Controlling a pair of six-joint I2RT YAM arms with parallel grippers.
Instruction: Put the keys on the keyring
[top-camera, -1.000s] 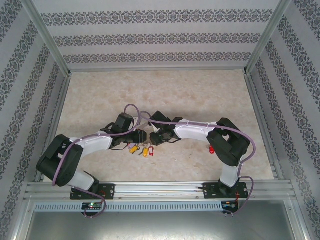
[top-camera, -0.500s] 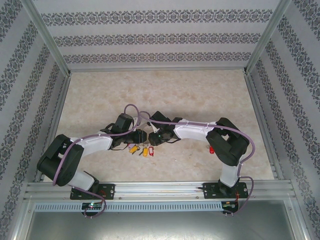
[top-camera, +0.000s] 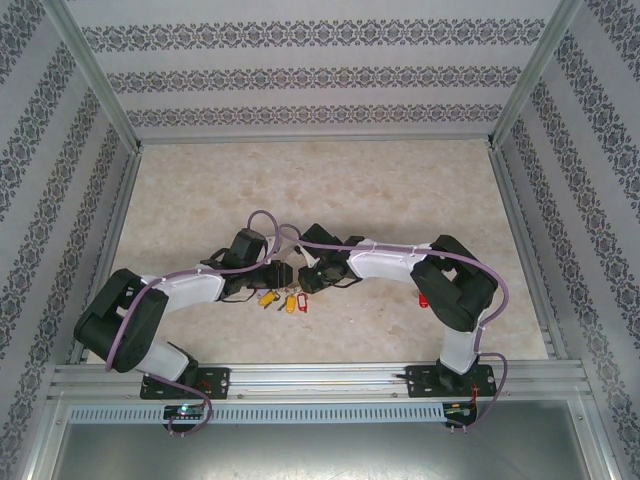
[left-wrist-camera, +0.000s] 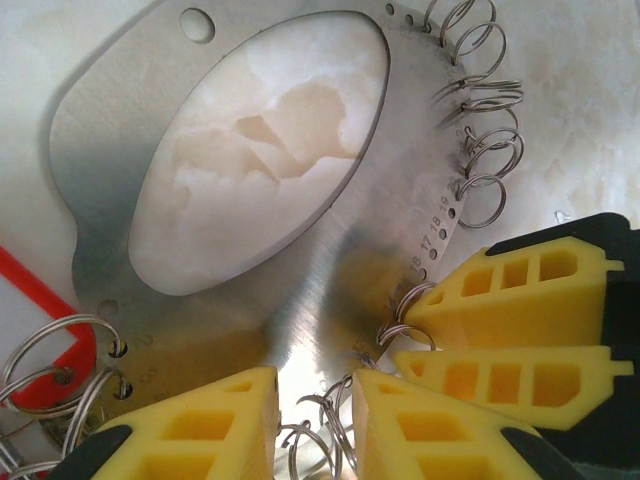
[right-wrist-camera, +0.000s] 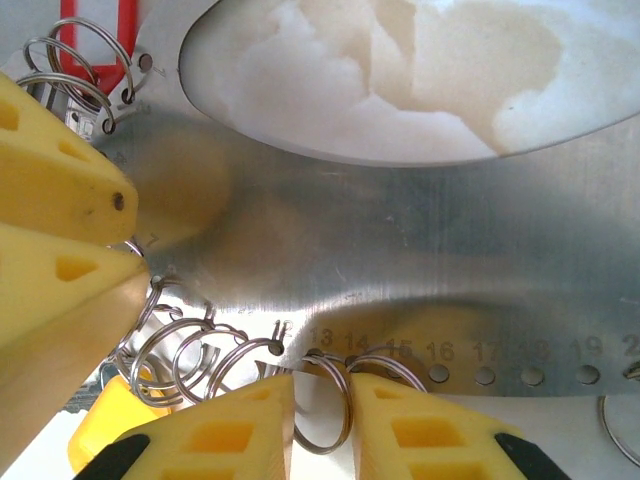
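Observation:
The keyring (left-wrist-camera: 300, 300) is a grey metal oval plate with numbered holes and small silvery rings along its edge. It lies between both grippers at mid-table, with yellow tags (top-camera: 268, 297) and a red tag (top-camera: 304, 300) hanging from its near side. My left gripper (left-wrist-camera: 315, 430) is part open around a bunch of the small rings (left-wrist-camera: 330, 420). My right gripper (right-wrist-camera: 322, 430) is closing on one ring (right-wrist-camera: 325, 410) near holes 13 and 14 of the keyring (right-wrist-camera: 400, 250). A loose red-tagged key (top-camera: 423, 297) lies on the table beside the right forearm.
The right gripper's fingers (left-wrist-camera: 520, 290) press in from the right in the left wrist view, very close to mine. The left gripper (top-camera: 283, 273) and right gripper (top-camera: 305, 272) nearly touch. Patterned walls and metal rails (top-camera: 300, 375) enclose the marble table (top-camera: 320, 190).

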